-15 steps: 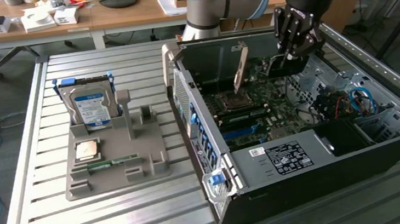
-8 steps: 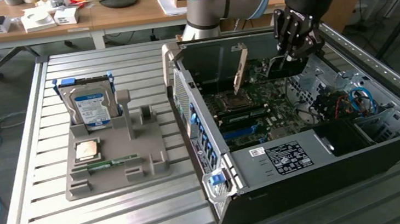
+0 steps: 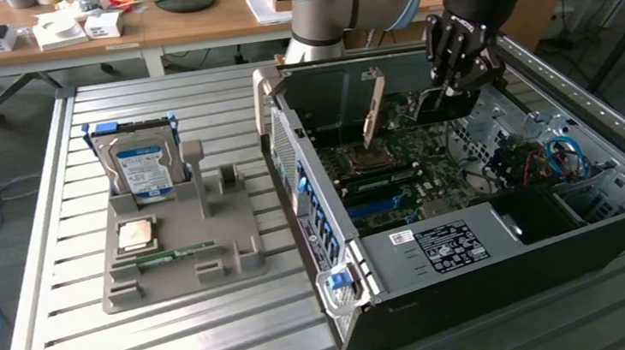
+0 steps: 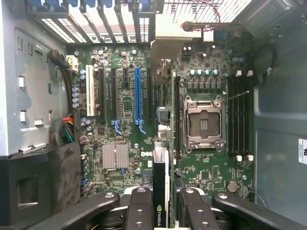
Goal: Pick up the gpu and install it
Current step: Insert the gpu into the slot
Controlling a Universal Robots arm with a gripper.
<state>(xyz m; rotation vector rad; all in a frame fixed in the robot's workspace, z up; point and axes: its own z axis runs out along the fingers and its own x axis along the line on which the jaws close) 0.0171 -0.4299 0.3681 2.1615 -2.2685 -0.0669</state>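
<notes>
My gripper (image 4: 165, 196) pinches the gpu (image 4: 161, 165) edge-on, squarely between its jaws: a thin dark card, NVIDIA logo (image 4: 158, 209) by the jaws, silvery bracket (image 4: 169, 43) at its far end.

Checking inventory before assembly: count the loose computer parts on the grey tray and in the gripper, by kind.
silver hard drive: 1
CPU: 1
RAM stick: 1
gpu, held in the gripper: 1
Total: 4
</notes>
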